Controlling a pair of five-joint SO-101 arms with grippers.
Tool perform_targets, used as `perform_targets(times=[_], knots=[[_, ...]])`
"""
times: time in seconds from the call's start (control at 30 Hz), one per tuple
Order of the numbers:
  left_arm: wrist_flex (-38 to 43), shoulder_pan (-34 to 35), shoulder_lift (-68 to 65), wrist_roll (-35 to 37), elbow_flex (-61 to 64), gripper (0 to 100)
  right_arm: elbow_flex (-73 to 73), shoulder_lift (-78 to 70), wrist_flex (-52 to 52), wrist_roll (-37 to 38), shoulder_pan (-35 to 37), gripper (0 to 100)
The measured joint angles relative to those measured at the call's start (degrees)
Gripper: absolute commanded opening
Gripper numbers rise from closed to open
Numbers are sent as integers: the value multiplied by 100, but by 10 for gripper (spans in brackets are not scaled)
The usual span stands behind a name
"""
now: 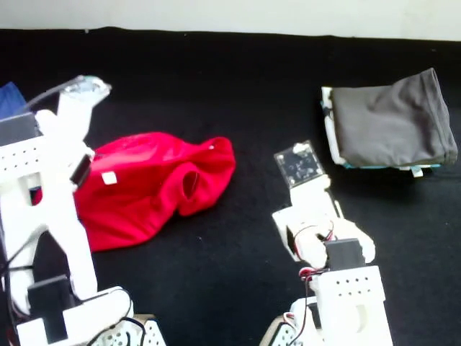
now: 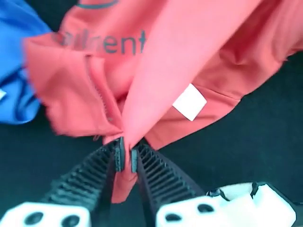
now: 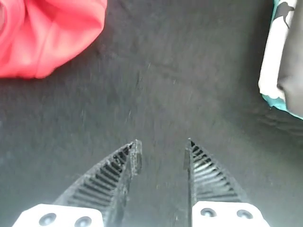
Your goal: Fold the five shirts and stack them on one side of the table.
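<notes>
The blue shirt [image 1: 9, 99] is cut off by the high view's edge and, like part of the red shirt [image 1: 151, 184], partly hidden behind the left arm [image 1: 61, 209]. The grey shirt [image 1: 392, 119] covers those beneath; only white and teal edges show.

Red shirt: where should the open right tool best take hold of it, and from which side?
Probably the bunched end of the red shirt nearest the right tool, approached from that arm's side; the left tool pinches the opposite side.
</notes>
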State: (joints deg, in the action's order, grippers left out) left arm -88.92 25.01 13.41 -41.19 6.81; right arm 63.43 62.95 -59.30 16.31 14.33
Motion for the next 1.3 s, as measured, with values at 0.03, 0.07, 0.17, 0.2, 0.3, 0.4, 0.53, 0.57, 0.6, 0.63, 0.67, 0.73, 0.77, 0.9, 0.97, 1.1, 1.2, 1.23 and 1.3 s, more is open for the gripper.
perform_targets(times=[0.03,0.07,0.17,0.2,0.3,0.4,0.53,0.57,0.6,0.63,0.67,0.73,0.77,0.9,0.97,1.1,1.2,1.23,1.3], knots=[[-105,0,35,0,-185,9,-35,-123,9,-88,88,155],[-176,0,53,0,-369,9,-132,-281,9,-158,202,155],[-220,105,53,9,-809,9,-695,-1029,-53,-369,677,156],[-220,193,53,9,-932,9,-976,-1345,-114,-448,853,156],[97,519,53,9,-1064,9,-1846,-2295,-316,-651,1407,156],[615,932,-44,9,-1125,9,-2558,-3130,-352,-809,1987,156],[1037,1521,-642,9,-1160,9,-3358,-4185,-360,-888,2462,156],[1064,1626,-765,9,-1160,9,-3569,-4440,-316,-897,2497,156],[1073,1705,-888,9,-1160,9,-3815,-4721,-246,-958,2497,156],[1090,1758,-976,9,-1160,9,-4070,-4985,-185,-1073,2505,156],[1099,1793,-1020,9,-1160,9,-4325,-5257,-123,-1196,2505,156],[1099,1864,-1046,9,-1160,9,-4923,-5855,-53,-1459,2505,156],[1116,1908,-1046,9,-1160,9,-5231,-6145,-44,-1582,2497,156],[1143,2259,-1046,-229,-1160,9,-6585,-7279,-97,-2013,2295,156],[1143,2541,-1046,-431,-1160,9,-7174,-7745,-308,-2075,2268,156],[1143,2989,-1099,-571,-1160,9,-8044,-8527,-774,-2101,2549,156],[1081,3051,-1099,-607,-1160,9,-8369,-9046,-967,-2101,2910,156],[1037,3051,-1099,-607,-1160,9,-8448,-9196,-1002,-2101,3015,156],[976,3051,-1099,-607,-1160,9,-8554,-9398,-1213,-2101,3200,156]])
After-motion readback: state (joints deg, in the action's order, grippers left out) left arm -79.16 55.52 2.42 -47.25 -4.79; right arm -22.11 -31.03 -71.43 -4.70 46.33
